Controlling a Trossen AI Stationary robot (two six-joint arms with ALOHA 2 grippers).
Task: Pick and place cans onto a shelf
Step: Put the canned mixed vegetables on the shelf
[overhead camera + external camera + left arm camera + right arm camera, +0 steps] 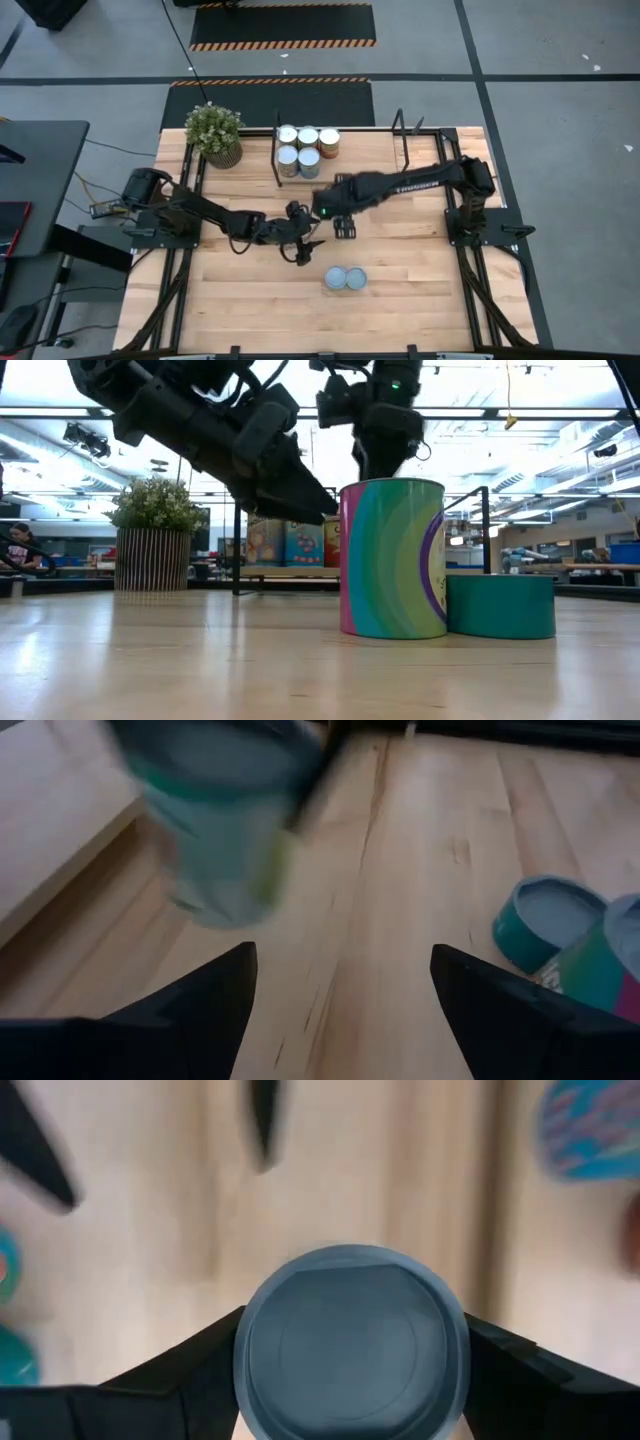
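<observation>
Resting between the two dark, tapered fingers of the right gripper (350, 1325) was a small cylindrical tin with a round, rimmed, pale blue-grey lid (352, 1345). Both fingers pressed against its curved sides, so the gripper had it in its grasp. This gripped can, whose wall showed teal and green from the left wrist, was over the tabletop just in front of the shelf. The low shelf (365, 135), a light wood-coloured board between thin black metal end frames, carried five more cans (308, 135), three in the back row and two in front, clustered at its left end. Two further cans stood touching on the table nearer the front edge. One was a tall can striped in pink, green and teal (392, 558), and the other a squat plain teal can (500, 605).

Beside the gripped can hovered the left gripper (340, 955), its fingers spread wide with nothing between them. Both arms reached over the pale planked wooden table (420, 290). One leafy potted plant in a ribbed, slatted pot (215, 135) stood just left of the shelf.
</observation>
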